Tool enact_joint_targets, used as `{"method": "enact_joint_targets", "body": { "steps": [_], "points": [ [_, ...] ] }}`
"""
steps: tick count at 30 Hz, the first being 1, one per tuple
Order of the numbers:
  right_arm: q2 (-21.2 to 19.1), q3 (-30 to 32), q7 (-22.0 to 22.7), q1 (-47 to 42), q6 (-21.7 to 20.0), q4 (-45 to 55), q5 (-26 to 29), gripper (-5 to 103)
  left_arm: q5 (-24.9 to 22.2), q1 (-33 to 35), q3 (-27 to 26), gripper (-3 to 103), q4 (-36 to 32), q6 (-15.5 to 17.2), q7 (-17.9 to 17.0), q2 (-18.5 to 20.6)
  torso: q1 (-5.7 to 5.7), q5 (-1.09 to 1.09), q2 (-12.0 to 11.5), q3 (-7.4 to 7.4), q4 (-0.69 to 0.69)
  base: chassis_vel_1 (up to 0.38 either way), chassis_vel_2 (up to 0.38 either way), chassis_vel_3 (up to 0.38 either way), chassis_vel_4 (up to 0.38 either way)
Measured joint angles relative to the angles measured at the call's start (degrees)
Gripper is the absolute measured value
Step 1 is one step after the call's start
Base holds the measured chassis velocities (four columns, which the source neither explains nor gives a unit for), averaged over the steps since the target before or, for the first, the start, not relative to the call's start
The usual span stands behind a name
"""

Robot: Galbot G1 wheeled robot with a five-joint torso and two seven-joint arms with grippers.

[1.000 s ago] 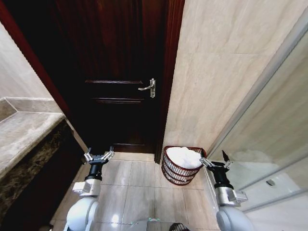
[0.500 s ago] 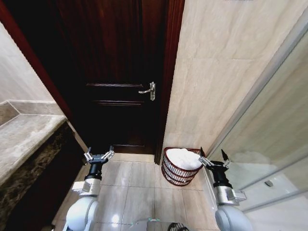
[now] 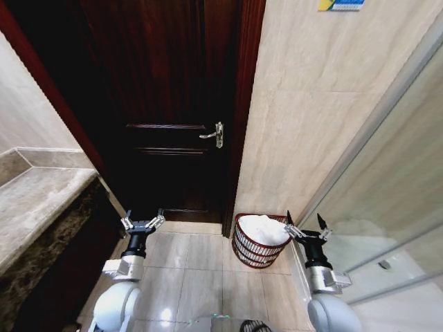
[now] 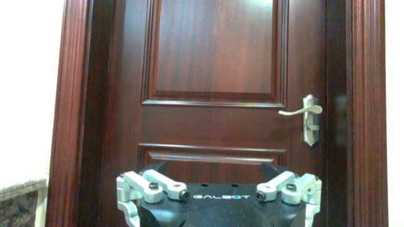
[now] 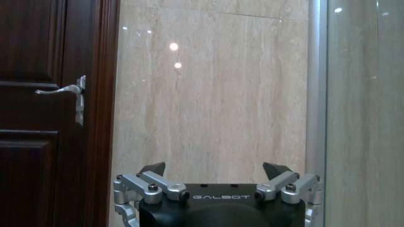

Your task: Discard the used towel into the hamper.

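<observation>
The hamper (image 3: 256,247), a dark reddish-brown wire basket, stands on the tiled floor against the beige wall, just right of the door frame. A white towel (image 3: 263,228) lies bunched inside it, rising to its rim. My right gripper (image 3: 304,230) hovers just right of the hamper's rim, open and holding nothing. My left gripper (image 3: 142,223) is held low in front of the dark door, open too. The wrist views show each gripper's fingers (image 4: 151,182) (image 5: 151,179) spread, facing door and wall.
A dark wooden door (image 3: 173,104) with a silver lever handle (image 3: 213,134) fills the middle. A stone counter (image 3: 34,200) runs along the left. A glass shower panel (image 3: 387,228) with a metal frame closes off the right. Open floor tiles (image 3: 201,270) lie between my arms.
The whole head view has shifted downward slightly, so the camera has tilted up a little; a blue sign appears at the top right. Both grippers and the towel keep their places.
</observation>
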Motion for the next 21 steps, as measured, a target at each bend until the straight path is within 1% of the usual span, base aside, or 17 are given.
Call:
{"method": "enact_joint_targets", "body": {
  "steps": [3,6,12,16,21],
  "points": [
    [0.0,0.0,0.0,-0.1,0.0,0.0,-0.1,100,0.0,0.1,0.0,100,0.0,0.0,0.0,0.0,0.24,0.00,0.5,0.27,0.00,0.000,0.000,0.000,0.000],
    [0.1,0.0,0.0,-0.3,0.2,0.0,-0.3,100,0.0,0.4,0.0,100,0.0,-0.3,0.0,-0.1,0.82,0.00,1.8,0.97,0.00,0.000,0.000,0.000,0.000],
    [0.0,0.0,0.0,-0.6,0.3,0.1,-0.3,100,0.0,0.7,0.0,100,-0.1,-0.7,0.0,-0.2,1.41,0.00,3.1,1.72,0.00,0.000,0.000,0.000,0.000],
    [-0.2,-0.1,0.0,-0.6,0.4,0.3,-0.3,100,0.1,1.0,-0.3,100,-0.3,-1.0,0.0,-0.3,2.15,0.00,4.7,2.55,0.00,0.000,0.000,0.000,0.000],
    [-0.2,-0.1,0.0,-0.5,0.4,0.4,-0.3,100,0.1,1.2,-0.3,100,-0.4,-1.1,0.0,-0.4,2.61,0.01,5.8,3.15,0.00,0.000,0.000,0.000,0.000]
  ]
}}
